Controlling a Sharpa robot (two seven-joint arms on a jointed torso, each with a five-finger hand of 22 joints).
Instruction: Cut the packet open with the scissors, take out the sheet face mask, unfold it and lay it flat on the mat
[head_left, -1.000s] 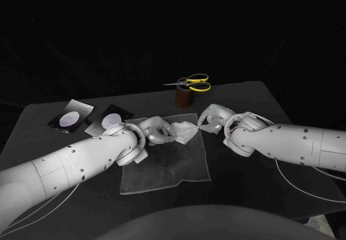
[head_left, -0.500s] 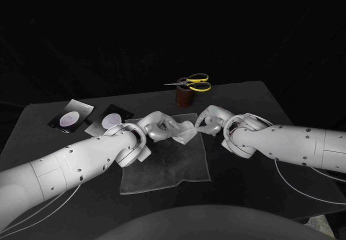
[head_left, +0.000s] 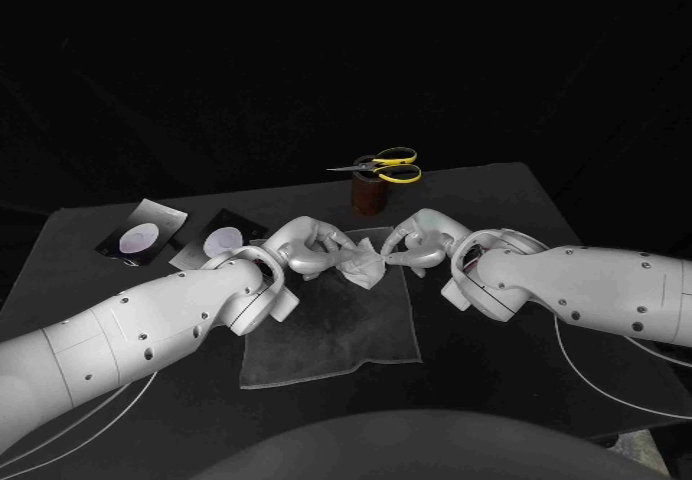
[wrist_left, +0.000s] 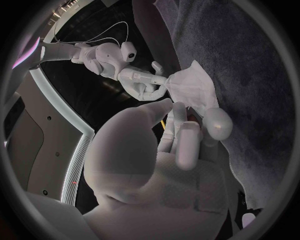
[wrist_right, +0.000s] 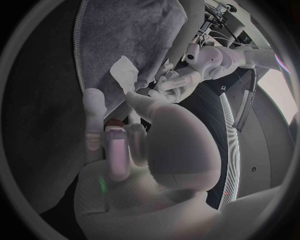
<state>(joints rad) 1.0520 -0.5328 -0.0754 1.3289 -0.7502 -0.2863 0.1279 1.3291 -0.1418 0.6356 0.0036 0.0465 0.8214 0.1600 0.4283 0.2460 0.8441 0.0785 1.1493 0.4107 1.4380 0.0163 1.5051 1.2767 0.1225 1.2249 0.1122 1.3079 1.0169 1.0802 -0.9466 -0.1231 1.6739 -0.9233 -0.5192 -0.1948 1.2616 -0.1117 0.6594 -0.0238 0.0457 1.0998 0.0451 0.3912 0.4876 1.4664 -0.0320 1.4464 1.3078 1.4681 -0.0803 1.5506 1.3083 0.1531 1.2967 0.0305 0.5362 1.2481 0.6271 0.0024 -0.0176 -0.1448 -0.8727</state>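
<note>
Unfolding seems to be just beginning: the left silver hand (head_left: 306, 250) and right silver hand (head_left: 421, 243) are each pinching one side of the crumpled white sheet face mask (head_left: 364, 268) over the grey mat (head_left: 332, 345); spreading and laying flat are remaining.

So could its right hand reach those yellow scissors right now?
Probably in reach: nothing stands between the right hand and the scissors in their holder. But it pinches the mask with the right hand, so it must let go first.
</note>
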